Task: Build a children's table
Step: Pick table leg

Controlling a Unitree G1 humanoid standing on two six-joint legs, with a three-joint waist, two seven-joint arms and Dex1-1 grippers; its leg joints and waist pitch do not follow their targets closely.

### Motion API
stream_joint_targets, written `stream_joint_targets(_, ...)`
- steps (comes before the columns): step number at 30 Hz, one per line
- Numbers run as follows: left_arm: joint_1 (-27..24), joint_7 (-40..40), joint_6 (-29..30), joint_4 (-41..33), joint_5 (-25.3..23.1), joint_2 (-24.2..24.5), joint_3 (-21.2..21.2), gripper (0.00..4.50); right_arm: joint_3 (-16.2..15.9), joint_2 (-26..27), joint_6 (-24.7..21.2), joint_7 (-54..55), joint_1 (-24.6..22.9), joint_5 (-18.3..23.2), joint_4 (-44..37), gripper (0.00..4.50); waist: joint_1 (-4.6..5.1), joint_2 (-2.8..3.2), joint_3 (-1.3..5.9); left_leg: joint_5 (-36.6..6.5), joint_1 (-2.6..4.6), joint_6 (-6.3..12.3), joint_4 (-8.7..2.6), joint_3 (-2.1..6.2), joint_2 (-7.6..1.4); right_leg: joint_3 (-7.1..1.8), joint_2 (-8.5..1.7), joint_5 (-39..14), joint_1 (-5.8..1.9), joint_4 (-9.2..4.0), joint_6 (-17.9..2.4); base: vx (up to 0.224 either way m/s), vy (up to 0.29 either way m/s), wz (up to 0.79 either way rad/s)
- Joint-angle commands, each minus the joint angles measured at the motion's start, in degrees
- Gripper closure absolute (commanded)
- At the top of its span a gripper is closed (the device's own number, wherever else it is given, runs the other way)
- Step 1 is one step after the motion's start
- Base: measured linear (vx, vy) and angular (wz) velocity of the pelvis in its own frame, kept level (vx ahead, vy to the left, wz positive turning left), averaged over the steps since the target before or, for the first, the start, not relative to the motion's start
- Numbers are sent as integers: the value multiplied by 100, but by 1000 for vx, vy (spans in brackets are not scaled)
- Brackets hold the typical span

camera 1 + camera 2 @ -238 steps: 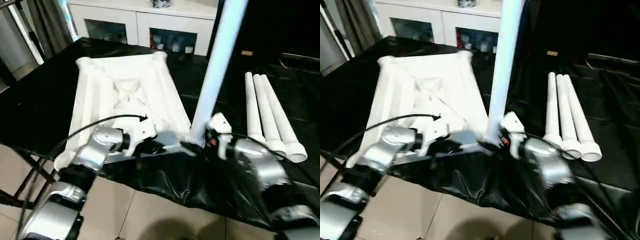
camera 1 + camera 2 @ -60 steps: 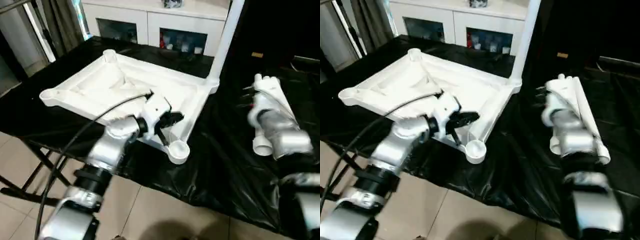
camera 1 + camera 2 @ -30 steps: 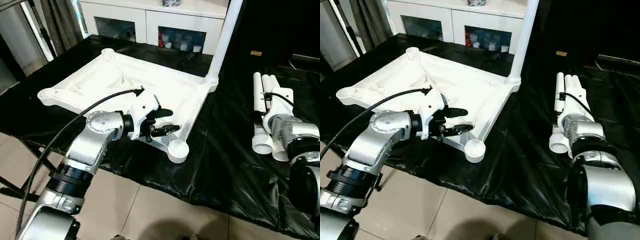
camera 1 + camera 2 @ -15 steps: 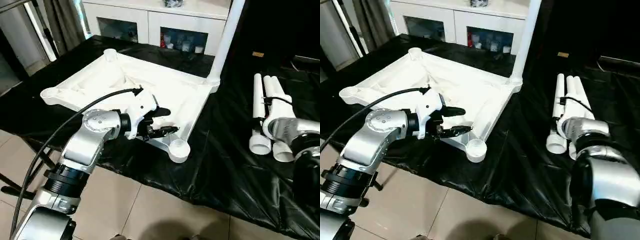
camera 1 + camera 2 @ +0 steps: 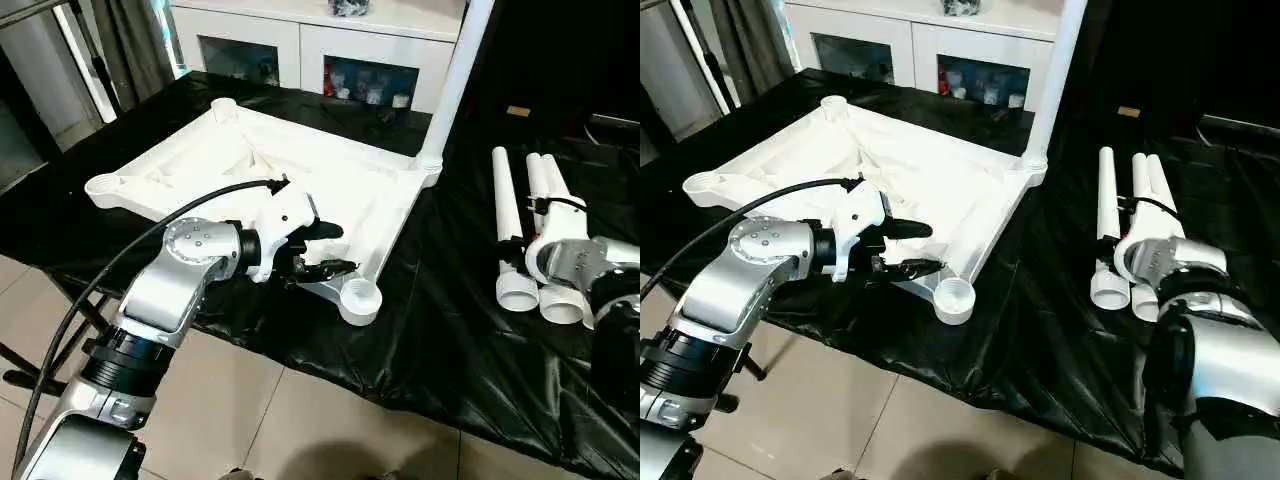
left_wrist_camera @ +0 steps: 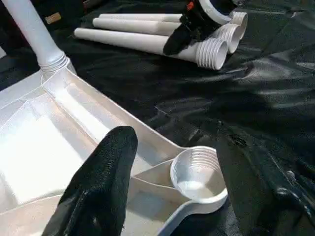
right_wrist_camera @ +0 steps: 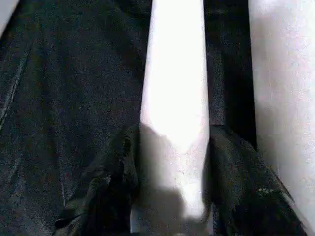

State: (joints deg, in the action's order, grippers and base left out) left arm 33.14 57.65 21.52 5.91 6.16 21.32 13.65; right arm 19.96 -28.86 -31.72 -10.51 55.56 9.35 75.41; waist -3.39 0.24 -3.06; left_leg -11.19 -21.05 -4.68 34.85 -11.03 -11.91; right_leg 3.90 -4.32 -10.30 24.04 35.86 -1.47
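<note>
The white tabletop lay upside down on the black-draped table, with one leg already standing upright in its far corner socket. The near corner socket was empty, and the left gripper was open in the air above the near part of the tabletop, gripping nothing. Compared with half a second earlier, the leftmost of the three loose legs had been parted from the other two. The right gripper was seen straddling that leg, fingers set narrowly on either side of it; a firm hold could not be confirmed. A pickup for the second socket was judged imminent.
</note>
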Motion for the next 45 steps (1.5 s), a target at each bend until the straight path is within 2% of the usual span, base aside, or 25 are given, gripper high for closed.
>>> stream_joint_targets(1, 61, -177, 1, 5, 63, -92, -101, 157, 127, 2, 56, -46, -128, 124, 111, 264, -25, -105, 406, -714, 5, 202, -308, -11, -60, -207, -276, -1108, -355, -398, -1208, 0, 0, 0)
stream_joint_targets(2, 61, -177, 1, 5, 63, -92, -101, 157, 127, 2, 56, -46, -128, 124, 111, 264, -29, -103, 408, -711, 5, 205, -308, -9, -62, -206, -282, -1094, -356, -396, -1220, 0, 0, 0)
stream_joint_targets(6, 216, -703, -42, 218, 172, -454, -407, 157, 593, 75, 650, -521, -93, 642, -135, 264, -20, -72, 413, -756, -13, 265, -297, -9, -50, -201, -282, -1040, -374, -413, -1234, 0, 0, 0)
stream_joint_targets(10, 284, -907, -91, 319, 219, -598, -521, 157, 729, 105, 805, -733, -86, 830, -276, 264, -25, -68, 433, -626, -19, 390, -284, -1, -55, -190, -270, -834, -381, -388, -1328, 0, 0, 0)
stream_joint_targets(11, 326, -989, -98, 364, 260, -676, -575, 157, 838, 162, 1026, -936, -126, 972, -449, 264, -50, 15, 438, -589, -9, 412, -274, 2, -54, -189, -276, -775, -372, -375, -1373, 0, 0, 0)
stream_joint_targets(12, 377, -1084, -66, 396, 344, -789, -653, 157, 883, 241, 1279, -1195, -217, 1078, -721, 264, -43, 9, 445, -557, -18, 444, -271, 4, -58, -186, -266, -624, -384, -364, -1412, 0, 0, 0)
stream_joint_targets(13, 377, -1084, -66, 396, 344, -789, -653, 157, 883, 241, 1279, -1195, -217, 1078, -721, 264, -44, -12, 448, -543, -22, 483, -270, -6, -54, -186, -259, -533, -387, -368, -1421, 0, 0, 0)
stream_joint_targets(14, 464, -1215, 34, 436, 458, -940, -747, 157, 963, 386, 1414, -1579, -410, 1293, -1236, 264, -46, 5, 451, -496, -42, 563, -258, -8, -38, -190, -251, -355, -409, -345, -1462, 0, 0, 0)
stream_joint_targets(15, 555, -1338, 155, 475, 571, -1083, -837, 157, 1026, 541, 1444, -1936, -629, 1523, -1799, 264, -70, 1, 459, -476, -22, 683, -257, -9, -61, -197, -259, -176, -403, -345, -1457, 0, 0, 0)
stream_joint_targets(16, 604, -1391, 220, 497, 624, -1144, -881, 157, 1048, 614, 1422, -2089, -730, 1628, -2065, 264, -75, 17, 473, -389, -31, 737, -249, 5, -57, -193, -254, -34, -420, -313, -1483, 0, 0, 0)
stream_joint_targets(17, 694, -1512, 298, 552, 688, -1253, -962, 157, 1042, 741, 1270, -2273, -956, 1820, -2582, 264, -82, -6, 472, -296, -28, 826, -256, 7, -56, -183, -244, 48, -411, -320, -1538, 0, 0, 0)
stream_joint_targets(18, 800, -1631, 393, 609, 794, -1374, -1077, 157, 1004, 893, 1122, -2481, -1241, 2062, -3220, 264, -113, -6, 453, -319, -26, 873, -256, 1, -52, -190, -246, -3, -415, -345, -1498, 0, 0, 0)
stream_joint_targets(19, 904, -1745, 477, 660, 905, -1491, -1195, 157, 969, 1029, 948, -2644, -1512, 2301, -3814, 264, -126, -2, 474, -310, -12, 876, -258, 18, -74, -187, -266, -38, -418, -331, -1512, 0, 0, 0)
stream_joint_targets(20, 904, -1745, 477, 660, 905, -1491, -1195, 157, 969, 1029, 948, -2644, -1512, 2301, -3814, 264, -152, -5, 455, -327, -8, 880, -269, 9, -71, -187, -253, -173, -403, -367, -1467, 0, 0, 0)
stream_joint_targets(21, 1027, -1823, 612, 690, 1097, -1636, -1337, 157, 936, 1195, 800, -2895, -1845, 2636, -4512, 264, -179, -35, 459, -338, -7, 833, -278, 11, -69, -188, -262, -316, -413, -379, -1419, 0, 0, 0)
stream_joint_targets(26, 1216, -1838, 1175, 480, 1877, -1943, -1684, 112, 903, 1491, 309, -3334, -2455, 3527, -5833, 264, -227, -22, 431, -503, 9, 678, -301, 3, -64, -198, -269, -804, -390, -437, -1287, 0, 0, 0)
stream_joint_targets(30, 1400, -2085, 1767, 532, 2350, -2173, -2014, 61, 547, 1609, -162, -3737, -2941, 4030, -6791, 265, -206, -31, 406, -632, 10, 587, -325, 27, -54, -196, -287, -1216, -365, -512, -1081, 0, 0, 0)
stream_joint_targets(33, 1459, -2160, 1951, 535, 2515, -2253, -2106, 42, 305, 1635, -373, -3847, -3127, 4085, -7184, 265, -193, -32, 394, -606, -6, 508, -351, 46, -47, -186, -287, -1479, -378, -552, -890, 0, 0, 0)
stream_joint_targets(34, 1474, -2191, 2003, 534, 2553, -2286, -2124, 42, 185, 1634, -435, -3894, -3175, 4073, -7282, 265, -175, -60, 383, -623, -20, 493, -361, 49, -43, -181, -283, -1569, -381, -563, -852, 0, 0, 0)
stream_joint_targets(35, 1488, -2247, 2044, 530, 2603, -2323, -2151, 26, 89, 1634, -492, -3905, -3227, 4065, -7378, 265, -188, -39, 396, -586, -3, 446, -358, 52, -45, -186, -290, -1639, -379, -565, -801, 0, 0, 0)
stream_joint_targets(38, 1534, -2388, 2126, 519, 2783, -2427, -2245, 8, -199, 1608, -523, -3926, -3289, 3894, -7461, 265, -184, -60, 416, -414, -17, 452, -359, 61, -54, -190, -290, -1304, -394, -530, -871, 0, 0, 0)
stream_joint_targets(41, 1546, -2453, 2206, 490, 2880, -2468, -2287, 0, -378, 1579, -534, -3916, -3328, 3802, -7525, 265, -187, -44, 428, -292, -13, 483, -354, 65, -55, -197, -288, -991, -393, -503, -963, 0, 0, 0)
stream_joint_targets(42, 1526, -2510, 2299, 436, 2928, -2514, -2283, 0, -718, 1510, -489, -3881, -3376, 3523, -7644, 265, -187, -65, 425, -248, -18, 495, -357, 67, -61, -197, -290, -891, -400, -485, -996, 0, 0, 0)
stream_joint_targets(44, 1521, -2535, 2336, 417, 2940, -2528, -2283, 0, -827, 1487, -480, -3867, -3396, 3431, -7696, 265, -189, -63, 432, -152, -26, 523, -346, 65, -56, -207, -293, -707, -413, -469, -1017, 0, 0, 0)
stream_joint_targets(45, 1506, -2595, 2370, 408, 2921, -2549, -2275, 0, -1009, 1477, -387, -3803, -3398, 3209, -7741, 265, -185, -89, 429, -102, -32, 542, -343, 63, -53, -210, -293, -628, -417, -460, -1020, 0, 0, 0)
